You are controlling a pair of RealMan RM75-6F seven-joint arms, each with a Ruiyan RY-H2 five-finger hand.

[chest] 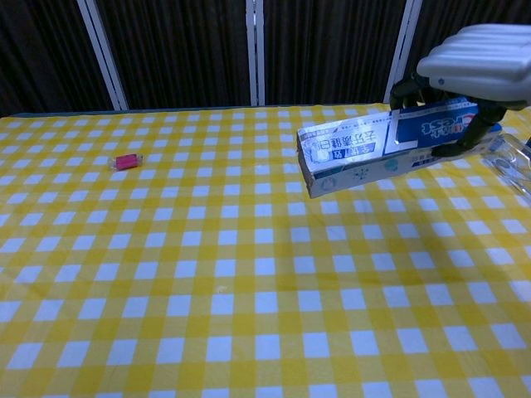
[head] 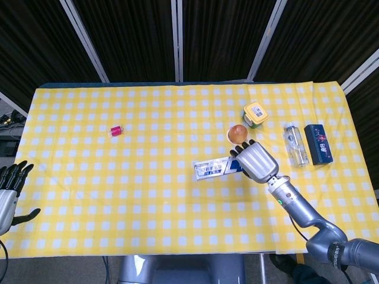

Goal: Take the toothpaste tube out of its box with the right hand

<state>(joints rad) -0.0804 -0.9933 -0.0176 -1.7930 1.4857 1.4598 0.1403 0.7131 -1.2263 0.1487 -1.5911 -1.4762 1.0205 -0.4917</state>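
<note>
The white and blue toothpaste box (head: 214,168) (chest: 365,153) hangs lengthwise in the air above the checked cloth, its left end pointing toward the table's middle. My right hand (head: 257,164) (chest: 474,54) grips its right end from above, fingers wrapped over the blue part. The box looks closed and no tube shows. My left hand (head: 10,192) is at the left edge of the head view, off the table, fingers spread and holding nothing.
An orange round object (head: 238,133) and a yellow-lidded green jar (head: 255,114) stand just behind the right hand. A clear bottle (head: 295,145) and a dark blue box (head: 318,143) lie at the right. A small pink item (head: 115,131) (chest: 126,161) lies far left.
</note>
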